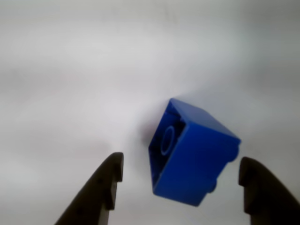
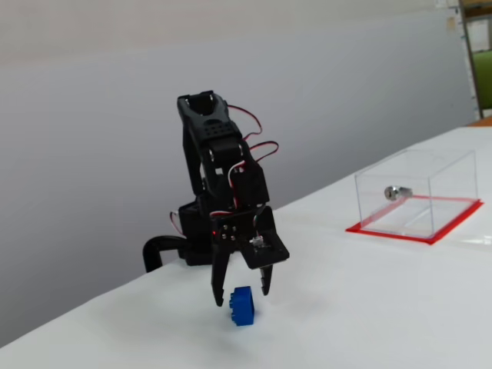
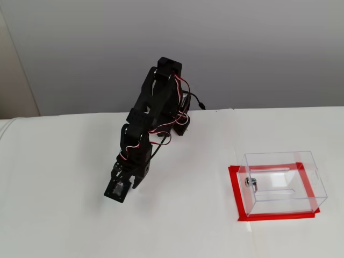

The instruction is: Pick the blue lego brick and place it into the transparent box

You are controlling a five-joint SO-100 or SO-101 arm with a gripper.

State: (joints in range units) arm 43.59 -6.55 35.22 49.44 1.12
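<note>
Claw (image 1: 180, 171) open, fingers straddling the brick (image 1: 192, 154), which lies tipped on the table (image 1: 70, 70) with its hollow underside facing 9 o'clock in the wrist view; neither finger appears to touch it. In a fixed view the claw (image 2: 240, 294) hangs just above the brick (image 2: 243, 305). Risk, as judged: the brick sits nearer the 3 o'clock finger and skewed, so closing could twist or squirt it out. Farther off, at 2 o'clock in that view, stands the box (image 2: 419, 192) on red tape (image 2: 430, 235), a silver fitting (image 2: 396, 192) on its wall. Nothing lies between; the walls demand a lift first.
</note>
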